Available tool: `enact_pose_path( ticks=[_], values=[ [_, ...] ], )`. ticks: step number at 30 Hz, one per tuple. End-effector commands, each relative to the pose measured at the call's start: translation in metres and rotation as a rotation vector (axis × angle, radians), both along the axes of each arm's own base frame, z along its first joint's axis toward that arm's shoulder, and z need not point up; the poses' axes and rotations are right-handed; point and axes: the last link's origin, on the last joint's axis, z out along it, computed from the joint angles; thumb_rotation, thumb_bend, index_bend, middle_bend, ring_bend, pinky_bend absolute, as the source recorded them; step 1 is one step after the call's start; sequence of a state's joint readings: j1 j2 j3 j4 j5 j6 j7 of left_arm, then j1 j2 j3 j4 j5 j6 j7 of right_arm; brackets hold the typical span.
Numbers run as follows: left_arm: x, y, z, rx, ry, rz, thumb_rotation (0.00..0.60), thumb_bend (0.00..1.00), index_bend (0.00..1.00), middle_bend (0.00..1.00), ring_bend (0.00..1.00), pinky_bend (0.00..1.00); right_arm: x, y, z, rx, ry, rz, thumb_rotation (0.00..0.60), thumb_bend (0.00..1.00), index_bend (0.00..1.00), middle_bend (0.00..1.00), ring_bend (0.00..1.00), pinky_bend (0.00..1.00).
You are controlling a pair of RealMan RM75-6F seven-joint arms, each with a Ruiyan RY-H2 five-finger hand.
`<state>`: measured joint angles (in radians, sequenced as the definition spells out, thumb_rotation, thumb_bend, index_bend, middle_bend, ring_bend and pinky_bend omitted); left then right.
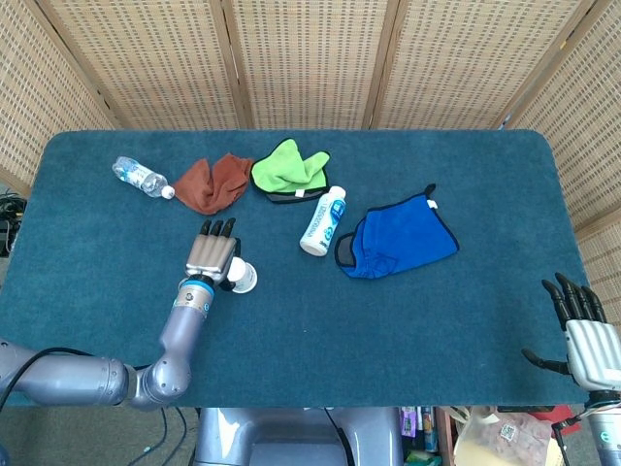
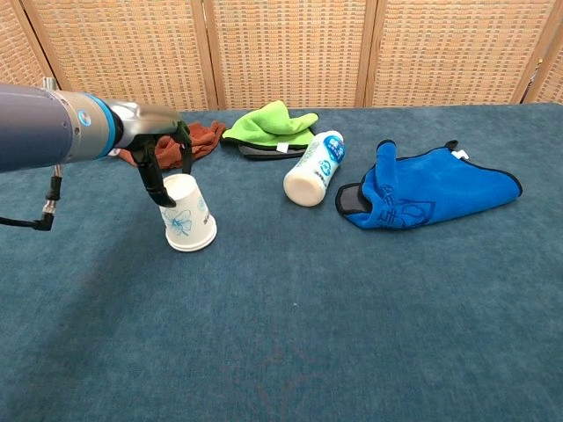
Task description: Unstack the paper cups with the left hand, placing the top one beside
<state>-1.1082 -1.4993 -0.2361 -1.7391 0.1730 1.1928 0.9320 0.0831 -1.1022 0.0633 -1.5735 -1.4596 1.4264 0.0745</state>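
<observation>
Chest view: the left hand (image 2: 160, 156) curls its fingers over the upturned cups (image 2: 187, 214), gripping their top. They stand mouth-down, contents hidden. The right hand (image 1: 590, 342) is spread, well apart.

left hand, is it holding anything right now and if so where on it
The left hand grips the upside-down paper cup by its upper end, fingers on its sides. The right hand holds nothing.

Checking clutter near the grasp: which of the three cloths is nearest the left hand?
The rust-brown cloth, just beyond the left hand; the green cloth and blue cloth lie further right.
</observation>
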Motion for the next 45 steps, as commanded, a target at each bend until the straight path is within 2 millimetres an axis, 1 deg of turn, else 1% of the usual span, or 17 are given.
enact_pose_path(
  ticks=[1,8,14,27,34,39,43,45],
  values=[
    [0.002,0.0,0.005,0.009,-0.011,-0.007,0.6,0.24,0.54,0.0,0.0,0.0,0.0,0.0,0.0,0.0,0.0,0.0,0.6,0.09,0.0,0.0,0.0,0.0],
    [0.009,-0.001,0.019,0.027,-0.019,-0.02,0.6,0.24,0.54,0.0,0.0,0.0,0.0,0.0,0.0,-0.003,-0.002,-0.001,0.6,0.09,0.0,0.0,0.0,0.0],
    [0.01,-0.003,0.028,0.03,-0.015,-0.016,0.6,0.24,0.54,0.0,0.0,0.0,0.0,0.0,0.001,-0.004,-0.004,-0.002,0.6,0.09,0.0,0.0,0.0,0.0],
    [0.004,-0.007,0.038,-0.04,0.056,0.057,0.6,0.24,0.55,0.0,0.0,0.0,0.001,0.0,0.0,0.001,-0.003,-0.001,0.6,0.09,0.0,0.0,0.0,0.0],
    [0.004,-0.004,0.04,-0.049,0.043,0.078,0.6,0.24,0.55,0.0,0.0,0.0,0.0,0.0,0.0,-0.001,-0.001,-0.002,0.6,0.09,0.0,0.0,0.0,0.0],
    [0.009,-0.004,0.053,-0.024,0.013,0.061,0.6,0.24,0.55,0.0,0.0,0.0,0.001,0.0,-0.001,0.004,0.001,-0.001,0.6,0.09,0.0,0.0,0.0,0.0],
    [0.015,-0.005,0.069,-0.006,-0.005,0.046,0.6,0.24,0.55,0.0,0.0,0.0,0.001,0.0,-0.001,0.006,0.004,-0.001,0.6,0.09,0.0,0.0,0.0,0.0],
    [0.019,-0.006,0.081,0.009,-0.02,0.039,0.6,0.24,0.55,0.0,0.0,0.0,0.001,0.0,-0.001,0.006,0.006,-0.001,0.6,0.09,0.0,0.0,0.0,0.0]
  ],
)
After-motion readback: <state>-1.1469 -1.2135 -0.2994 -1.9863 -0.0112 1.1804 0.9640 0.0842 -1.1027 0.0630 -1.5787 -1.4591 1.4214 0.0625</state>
